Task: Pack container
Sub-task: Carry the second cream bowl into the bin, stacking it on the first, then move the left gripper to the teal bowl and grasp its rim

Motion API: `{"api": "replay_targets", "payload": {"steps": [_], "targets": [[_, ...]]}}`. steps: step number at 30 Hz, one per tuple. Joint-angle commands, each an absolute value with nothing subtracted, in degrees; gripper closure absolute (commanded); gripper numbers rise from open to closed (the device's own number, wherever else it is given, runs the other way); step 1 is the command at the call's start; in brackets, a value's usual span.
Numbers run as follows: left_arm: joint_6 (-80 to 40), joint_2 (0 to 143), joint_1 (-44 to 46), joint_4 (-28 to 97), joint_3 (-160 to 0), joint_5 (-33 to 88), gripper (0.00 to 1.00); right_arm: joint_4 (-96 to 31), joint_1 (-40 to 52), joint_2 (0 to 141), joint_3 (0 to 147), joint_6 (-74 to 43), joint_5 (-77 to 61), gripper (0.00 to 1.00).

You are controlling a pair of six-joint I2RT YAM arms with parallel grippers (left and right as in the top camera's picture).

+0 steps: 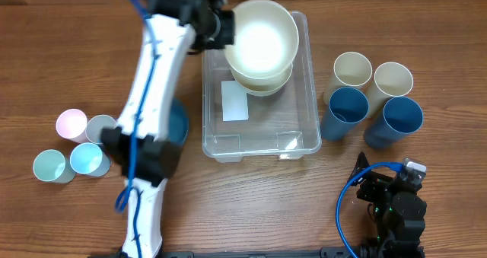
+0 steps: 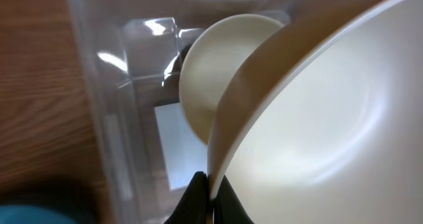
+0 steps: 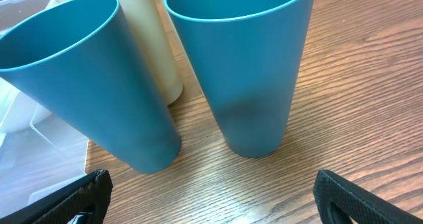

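Observation:
The container (image 1: pixel 262 140), a clear rectangular bin with a white label (image 1: pixel 234 100) on its base, stands mid-table. My left gripper (image 1: pixel 222 28) is shut on the left rim of a cream bowl (image 1: pixel 262 37), holding it over the bin's far end. A second cream bowl (image 1: pixel 262 83) lies just beneath it inside the bin. In the left wrist view the gripper (image 2: pixel 211 187) pinches the held bowl's (image 2: pixel 317 118) rim, with the lower bowl (image 2: pixel 211 72) and the container's wall (image 2: pixel 112 118) behind. My right gripper (image 1: pixel 396 188) stands open near the front right, empty (image 3: pixel 211 197).
Right of the bin stand two cream cups (image 1: pixel 352 69) (image 1: pixel 393 79) and two blue cups (image 1: pixel 346 109) (image 1: pixel 401 117); the blue cups (image 3: pixel 86 85) (image 3: pixel 251 65) are close ahead of my right gripper. At the left sit small pastel cups (image 1: pixel 72 123) (image 1: pixel 49 165) and a blue bowl (image 1: pixel 178 121) under my left arm.

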State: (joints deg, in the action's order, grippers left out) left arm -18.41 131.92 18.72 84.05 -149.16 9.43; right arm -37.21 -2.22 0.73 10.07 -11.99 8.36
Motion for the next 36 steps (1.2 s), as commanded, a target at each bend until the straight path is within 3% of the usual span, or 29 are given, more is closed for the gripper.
{"api": "replay_targets", "payload": {"steps": [1,10,16,18,23,29,36], "targets": [[-23.9,137.1,19.4,82.1,-149.0,8.8,0.96,-37.5,-2.4,0.2,9.1,-12.4,8.7,0.00],[-26.4,142.6,19.5,79.8,-149.0,10.3,0.93,-37.5,-2.4,0.2,9.1,-12.4,8.7,0.00],[-26.4,141.7,18.9,80.4,-150.8,10.9,0.64,-37.5,-2.4,0.2,9.1,-12.4,8.7,0.00],[-26.1,140.2,18.3,81.7,-152.7,12.0,0.58,-37.5,-2.4,0.2,9.1,-12.4,8.7,0.00],[-20.4,134.2,17.3,88.4,-157.6,10.6,0.58,-37.5,-2.4,0.2,9.1,-12.4,8.7,0.00],[-15.8,125.4,17.9,96.8,-158.5,-2.9,0.53,-37.5,-2.4,0.2,9.1,-12.4,8.7,0.00],[-13.8,122.5,17.2,96.8,-157.5,-0.8,0.46,-37.5,-2.4,0.2,9.1,-12.4,8.7,0.00]]}}
